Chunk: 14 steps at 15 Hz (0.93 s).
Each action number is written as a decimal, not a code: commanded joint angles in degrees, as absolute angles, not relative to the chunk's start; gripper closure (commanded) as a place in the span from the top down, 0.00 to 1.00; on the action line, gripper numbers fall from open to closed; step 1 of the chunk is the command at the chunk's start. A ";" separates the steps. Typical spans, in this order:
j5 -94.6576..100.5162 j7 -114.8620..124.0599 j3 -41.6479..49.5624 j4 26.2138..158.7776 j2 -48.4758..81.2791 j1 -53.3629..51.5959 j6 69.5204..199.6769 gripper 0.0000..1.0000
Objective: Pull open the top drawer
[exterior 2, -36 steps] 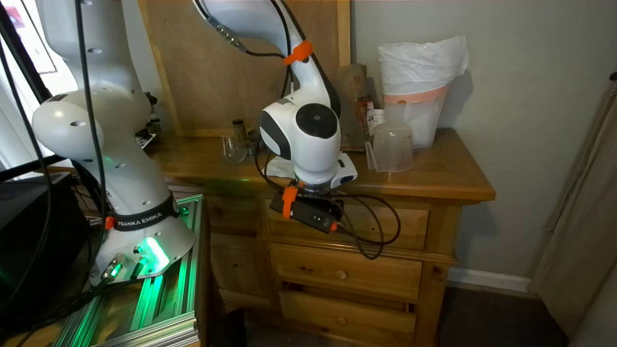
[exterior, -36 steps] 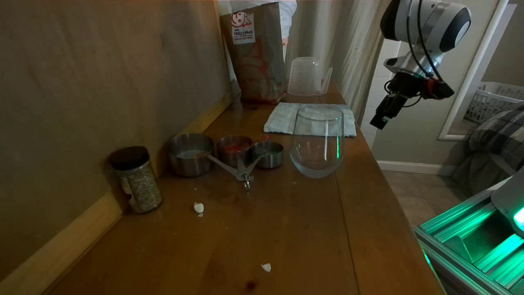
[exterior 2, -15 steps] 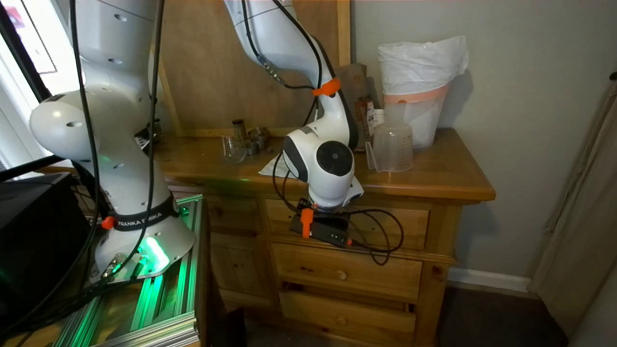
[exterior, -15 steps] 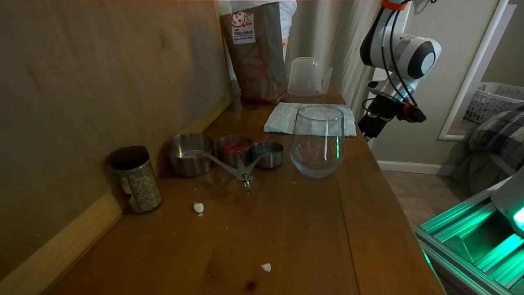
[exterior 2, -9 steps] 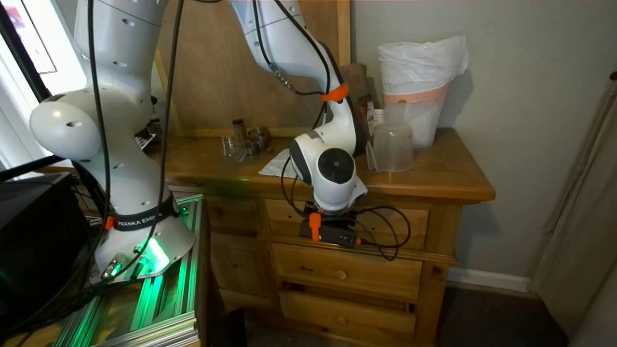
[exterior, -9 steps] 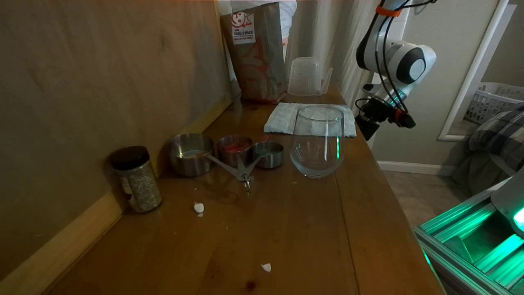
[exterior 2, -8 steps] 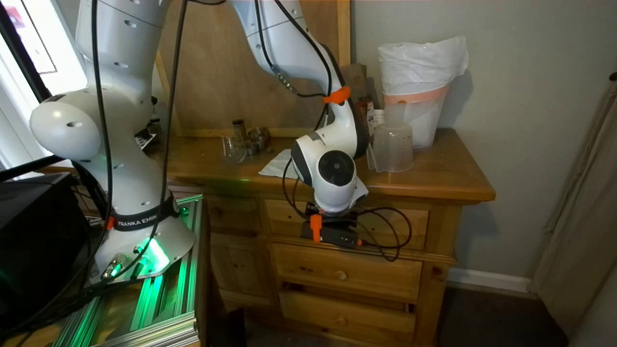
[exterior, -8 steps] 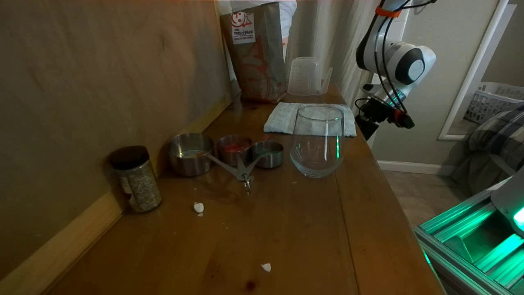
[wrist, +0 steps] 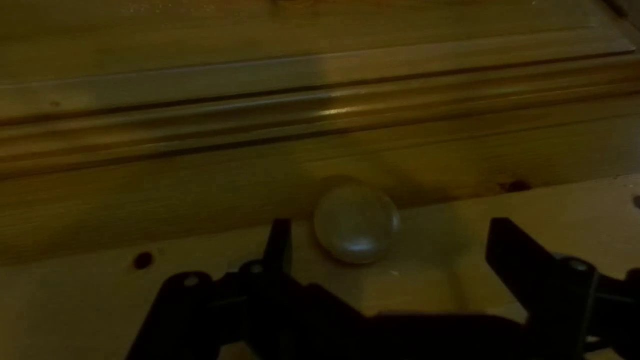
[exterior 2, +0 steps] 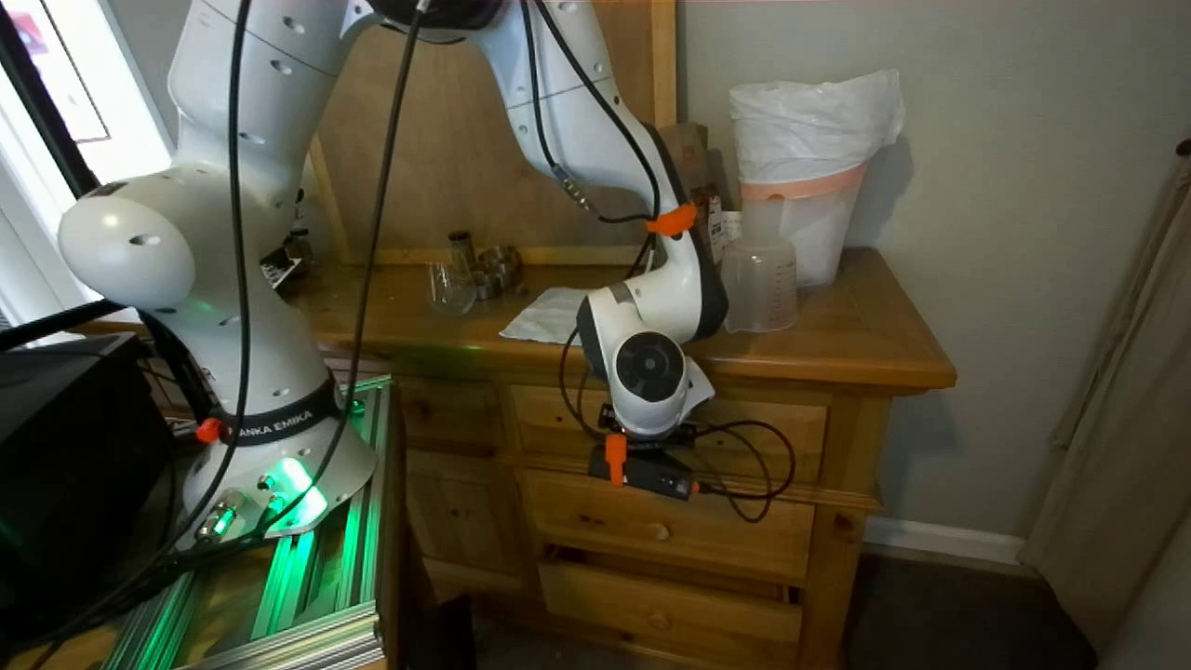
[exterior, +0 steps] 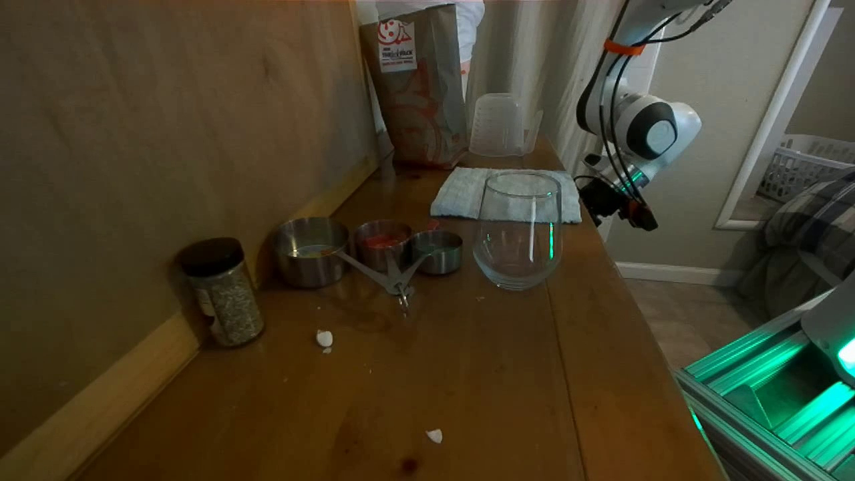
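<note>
Legibly, a black band [exterior 2: 290, 422] reads "ANKA EMIKA"; wide-spread, empty jaws face a round knob [wrist: 355, 223].

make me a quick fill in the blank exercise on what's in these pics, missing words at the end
In the wrist view, the claw stands ____, with a round knob showing between its fingertips.
In an exterior view, the partly open drawer is the ____ one: top, middle or bottom.
In an exterior view, the metal cups showing beside the jar number ____.
In an exterior view, the strap around the arm is coloured ____.

Missing words: open; bottom; three; orange
</note>
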<state>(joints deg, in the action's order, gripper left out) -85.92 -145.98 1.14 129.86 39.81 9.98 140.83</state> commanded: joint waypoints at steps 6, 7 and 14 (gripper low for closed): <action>-92.93 -150.87 3.02 125.09 45.40 8.62 133.60 0.96; -92.93 -150.91 3.26 124.78 45.75 8.49 133.00 0.78; -94.20 -151.64 4.56 123.72 46.94 7.60 132.39 0.33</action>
<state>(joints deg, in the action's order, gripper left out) -91.78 -149.75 3.41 124.98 45.63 9.06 133.32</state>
